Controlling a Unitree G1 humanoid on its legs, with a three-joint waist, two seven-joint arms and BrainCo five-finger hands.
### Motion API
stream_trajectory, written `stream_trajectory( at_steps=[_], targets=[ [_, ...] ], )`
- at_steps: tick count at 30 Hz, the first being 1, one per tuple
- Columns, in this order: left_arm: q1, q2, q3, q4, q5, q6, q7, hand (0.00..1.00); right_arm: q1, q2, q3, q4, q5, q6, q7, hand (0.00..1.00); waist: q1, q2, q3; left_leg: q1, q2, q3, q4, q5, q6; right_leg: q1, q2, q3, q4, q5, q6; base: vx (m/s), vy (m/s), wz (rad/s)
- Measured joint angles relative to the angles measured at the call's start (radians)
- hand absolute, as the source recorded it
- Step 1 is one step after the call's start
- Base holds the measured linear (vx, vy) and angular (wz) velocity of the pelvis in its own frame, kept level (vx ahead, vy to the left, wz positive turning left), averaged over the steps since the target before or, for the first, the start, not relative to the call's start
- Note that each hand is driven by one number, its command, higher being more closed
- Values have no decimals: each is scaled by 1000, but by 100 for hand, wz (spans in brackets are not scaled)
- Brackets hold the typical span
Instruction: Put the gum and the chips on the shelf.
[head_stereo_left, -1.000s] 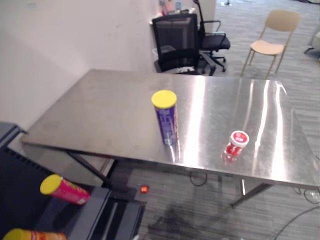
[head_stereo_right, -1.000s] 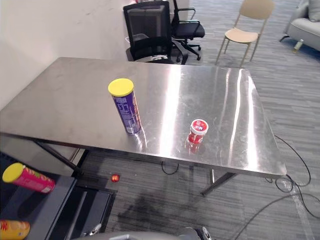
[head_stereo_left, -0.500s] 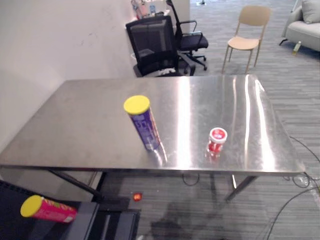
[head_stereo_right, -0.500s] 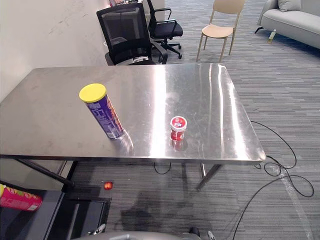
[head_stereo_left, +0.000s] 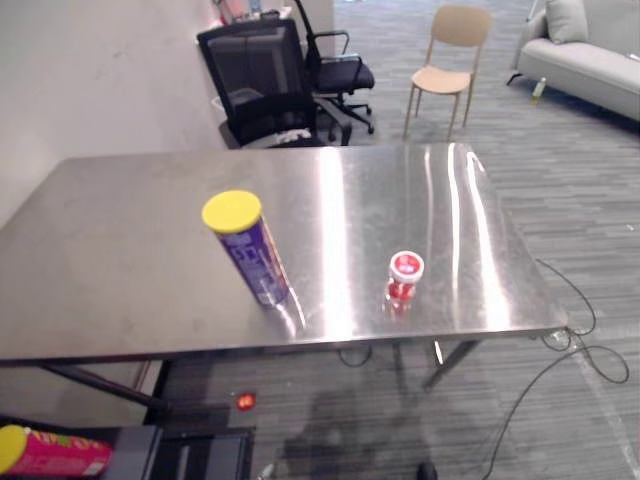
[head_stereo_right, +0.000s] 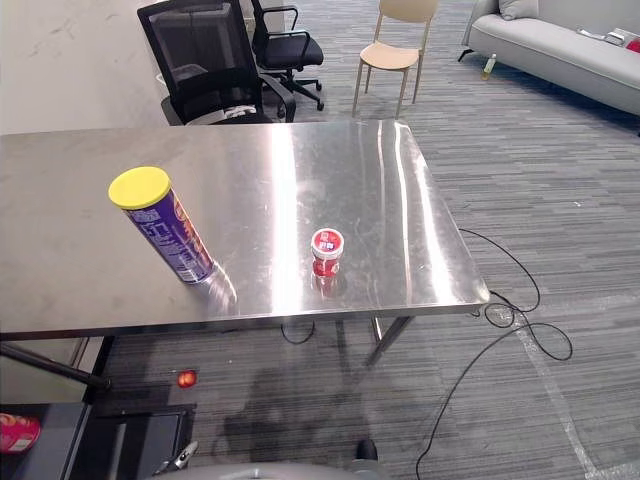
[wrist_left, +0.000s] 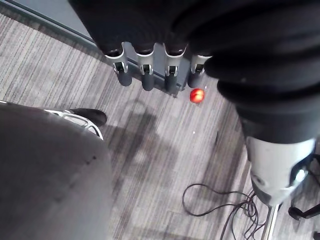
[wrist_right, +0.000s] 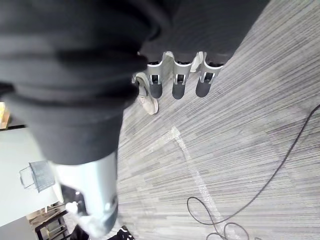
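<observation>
Chips (head_stereo_left: 247, 248) and gum (head_stereo_left: 404, 276) stand apart on the worktop (head_stereo_left: 110, 260). The left robot hand (wrist_left: 149, 80) and right robot hand (wrist_right: 180, 88) hang released, empty. A red can (head_stereo_left: 52, 452) is cropped.

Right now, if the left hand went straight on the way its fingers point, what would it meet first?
Probably the grey carpet: the left hand hangs with straight fingers aimed down at bare floor, near a small red light. Nothing shows between, though depth is unclear.
</observation>
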Motion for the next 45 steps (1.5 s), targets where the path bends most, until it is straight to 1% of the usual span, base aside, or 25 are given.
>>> stream_trajectory(
  at_steps=[1,2,3,4,5,6,7,9,11,13,14,16,19,21,23,25,28,30,31,34,38,42,45],
  targets=[
    [4,0,0,0,-1,0,0,0,-6,20,50,-87,0,3,-13,0,-6,-2,1,0,0,1,0,-2,1,-2,0,1,3,0,0,20,-8,-9],
    [13,-4,-1,0,-5,0,1,0,-1,46,173,-279,-26,3,-49,0,-10,1,-1,3,-1,14,0,-7,3,-9,0,13,11,0,0,5,6,-28],
    [20,-10,1,-5,-7,0,2,0,11,48,256,-424,-68,-5,-93,0,-8,17,-11,5,-2,27,7,-11,1,-20,-1,31,19,0,0,-5,11,-36],
    [30,-21,4,-25,-11,-1,4,0,16,38,327,-582,-120,-28,-137,0,-8,17,-11,0,-4,25,24,-18,2,-24,-4,41,27,0,0,-11,8,-30],
    [31,-24,1,-32,-11,-2,3,0,15,32,348,-647,-149,-40,-157,0,-6,20,-13,0,-3,22,32,-22,3,-25,-4,42,30,0,0,-11,-12,-14],
    [31,-24,-6,-39,-11,-2,3,0,13,28,390,-753,-187,-65,-186,0,-4,22,-16,-1,-1,21,39,-27,1,-23,-4,44,31,0,0,-31,-31,-6],
    [30,-24,-13,-41,-11,-2,2,0,-3,34,435,-819,-230,-78,-206,0,-4,21,-18,0,0,21,39,-28,1,-23,-2,43,31,0,0,-46,-46,-4],
    [31,-21,-22,-47,-12,-2,2,0,-7,53,488,-885,-272,-79,-223,0,-4,17,-20,-4,1,21,39,-28,0,-31,-2,43,31,0,-1,-62,-49,-4],
    [39,-22,-27,-69,-12,-2,2,0,-6,100,537,-982,-339,-74,-233,0,11,15,-19,-13,1,17,44,-28,0,-35,-3,40,30,0,-1,-76,-52,0],
    [41,-24,-43,-71,-11,-1,2,0,-3,120,544,-1032,-368,-73,-232,0,22,19,-22,-15,1,15,49,-28,0,-35,-5,37,29,0,0,-41,-38,6],
    [48,-26,-48,-73,-11,-1,2,0,-2,122,561,-1065,-396,-73,-230,0,23,26,-26,-19,0,7,51,-28,1,-34,-8,27,29,0,0,-21,-34,16],
    [56,-28,-51,-73,-11,-1,2,0,3,122,584,-1112,-399,-73,-225,0,23,31,-29,-23,-1,-6,51,-27,2,-31,-10,17,29,0,0,-10,-23,16],
    [73,-28,-49,-84,-10,-1,2,0,18,121,640,-1209,-426,-74,-200,0,23,28,-31,-33,-1,-21,51,-24,3,-31,-12,1,28,0,0,2,-23,15],
    [81,-28,-50,-100,-8,-1,2,0,35,121,689,-1275,-485,-77,-175,0,22,24,-33,-33,-1,-38,51,-22,4,-18,-13,-19,27,0,0,19,-16,22],
    [83,-25,-50,-105,-5,-1,1,0,45,121,736,-1302,-504,-79,-147,0,27,18,-40,-34,0,-43,51,-22,4,-14,-14,-29,26,0,0,19,-12,12],
    [83,-22,-50,-110,-4,-1,1,0,52,120,797,-1315,-504,-81,-109,0,43,11,-44,-34,-1,-49,51,-21,5,-11,-16,-34,27,0,0,8,-8,9],
    [85,-22,-51,-117,-3,-1,0,0,69,119,888,-1317,-494,-82,-37,0,46,4,-44,-34,-2,-71,51,-19,6,3,-18,-59,26,0,0,-1,-8,19],
    [86,-20,-52,-117,-3,-1,0,0,69,119,941,-1318,-469,-85,1,0,48,4,-44,-37,-2,-75,51,-17,6,3,-19,-62,26,0,0,-9,-11,11],
    [86,-20,-52,-117,-3,-1,-1,0,70,119,990,-1318,-451,-89,32,0,48,1,-42,-41,-3,-80,51,-15,6,3,-19,-67,26,0,0,-13,-12,10],
    [85,-19,-54,-117,-3,-1,-1,0,91,119,1043,-1339,-450,-101,63,0,50,0,-42,-51,-3,-94,52,-10,6,3,-20,-79,26,0,0,-9,-14,14],
    [86,-17,-58,-116,-3,-1,0,0,109,120,1089,-1347,-424,-103,101,0,52,-3,-39,-53,-1,-105,52,-7,5,8,-19,-90,26,0,0,-9,-13,8],
    [85,-14,-61,-117,-3,-1,1,0,128,124,1122,-1355,-392,-103,110,0,53,-8,-35,-53,-1,-119,52,-3,5,17,-20,-102,25,0,0,-16,-8,9],
    [85,-13,-61,-116,-3,-1,1,0,144,150,1131,-1393,-373,-103,128,0,54,-10,-32,-56,-1,-121,51,0,5,18,-19,-105,20,-1,0,-7,-4,1]
  ],
)
